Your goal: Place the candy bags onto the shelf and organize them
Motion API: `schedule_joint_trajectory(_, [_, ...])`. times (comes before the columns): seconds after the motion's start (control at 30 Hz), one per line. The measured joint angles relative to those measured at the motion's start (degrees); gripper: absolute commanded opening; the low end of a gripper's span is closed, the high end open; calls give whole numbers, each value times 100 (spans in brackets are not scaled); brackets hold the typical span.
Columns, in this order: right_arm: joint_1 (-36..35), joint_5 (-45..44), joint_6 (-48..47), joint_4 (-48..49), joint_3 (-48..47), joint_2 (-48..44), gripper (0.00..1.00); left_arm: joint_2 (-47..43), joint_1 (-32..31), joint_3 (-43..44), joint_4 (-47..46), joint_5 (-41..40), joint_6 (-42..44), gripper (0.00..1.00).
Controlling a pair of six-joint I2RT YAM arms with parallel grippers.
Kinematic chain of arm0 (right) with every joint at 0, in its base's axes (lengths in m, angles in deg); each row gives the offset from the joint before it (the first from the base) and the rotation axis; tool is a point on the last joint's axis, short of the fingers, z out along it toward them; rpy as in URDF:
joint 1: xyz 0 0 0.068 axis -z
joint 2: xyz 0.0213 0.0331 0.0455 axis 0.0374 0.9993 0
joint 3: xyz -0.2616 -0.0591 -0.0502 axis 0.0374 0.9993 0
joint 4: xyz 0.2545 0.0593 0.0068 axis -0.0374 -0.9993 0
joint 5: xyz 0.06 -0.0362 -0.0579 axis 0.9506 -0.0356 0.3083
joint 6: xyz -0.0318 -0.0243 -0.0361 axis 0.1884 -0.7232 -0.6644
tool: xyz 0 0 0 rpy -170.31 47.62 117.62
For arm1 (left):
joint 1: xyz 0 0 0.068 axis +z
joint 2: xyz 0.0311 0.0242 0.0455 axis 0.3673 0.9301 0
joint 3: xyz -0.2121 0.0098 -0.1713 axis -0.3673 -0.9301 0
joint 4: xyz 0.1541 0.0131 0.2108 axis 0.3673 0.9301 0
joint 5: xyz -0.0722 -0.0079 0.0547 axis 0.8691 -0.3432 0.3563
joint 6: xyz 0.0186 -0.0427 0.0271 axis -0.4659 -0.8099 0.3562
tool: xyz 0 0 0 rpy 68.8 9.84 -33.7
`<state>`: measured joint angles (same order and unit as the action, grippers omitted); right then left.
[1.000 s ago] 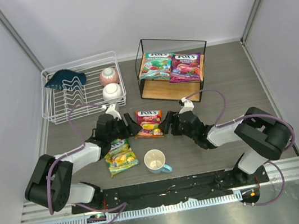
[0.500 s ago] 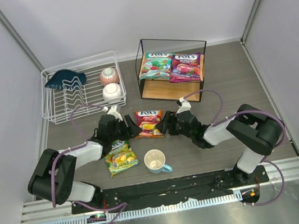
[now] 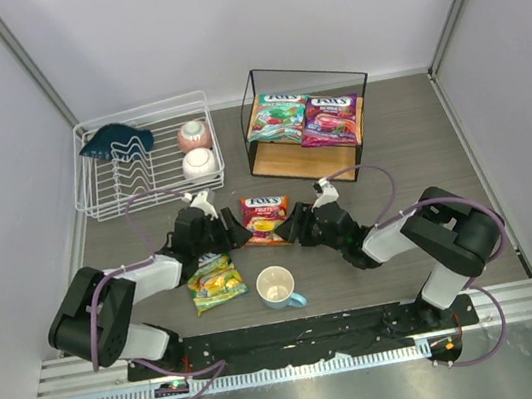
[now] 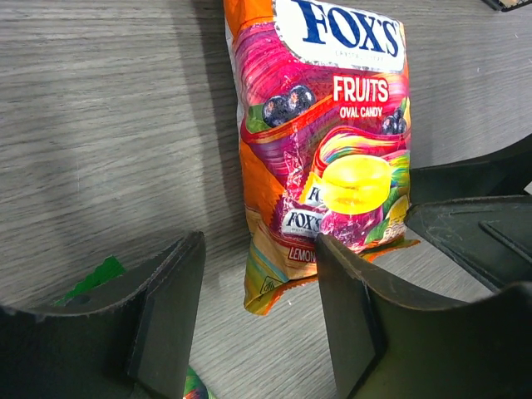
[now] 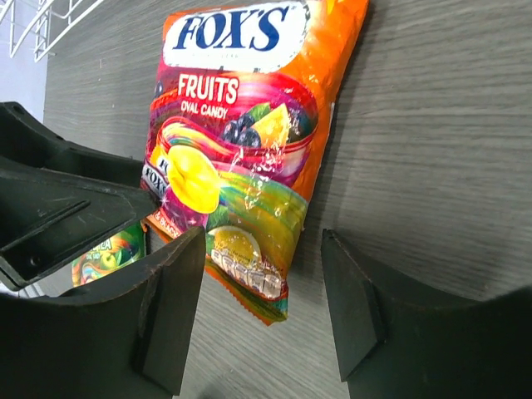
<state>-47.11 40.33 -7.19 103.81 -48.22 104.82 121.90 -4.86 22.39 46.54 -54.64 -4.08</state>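
An orange-red candy bag (image 3: 265,217) lies flat on the table between my two grippers. My left gripper (image 3: 235,233) is at the bag's left lower corner; in the left wrist view it (image 4: 258,320) is open, with that corner of the bag (image 4: 324,141) between its fingers, untouched. My right gripper (image 3: 296,227) is at the right lower corner, also open (image 5: 262,312) around the bag's (image 5: 241,150) bottom edge. A yellow-green bag (image 3: 215,278) lies below the left gripper. Teal-green (image 3: 275,117) and purple (image 3: 330,121) bags lie on the shelf's (image 3: 291,162) top board.
A white cup (image 3: 277,287) stands close in front of the orange-red bag. A white wire dish rack (image 3: 104,200) at the back left holds two bowls and a dark blue item. Grey walls close in both sides.
Both grippers have narrowed a little. The right arm has slid left toward the orange-red bag, and the left gripper has edged closer too. The bags have stayed put.
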Motion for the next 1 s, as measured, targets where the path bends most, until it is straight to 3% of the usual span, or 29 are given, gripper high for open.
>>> schedule_joint_trajectory(0.5, [-555,-498,472,358,269,-13,62,-348,-4,-343,-107,59,-46,59])
schedule_joint_trajectory(1.0, [-1174,-1768,1143,560,634,-146,61,-778,-295,-931,-719,-356,-332,58])
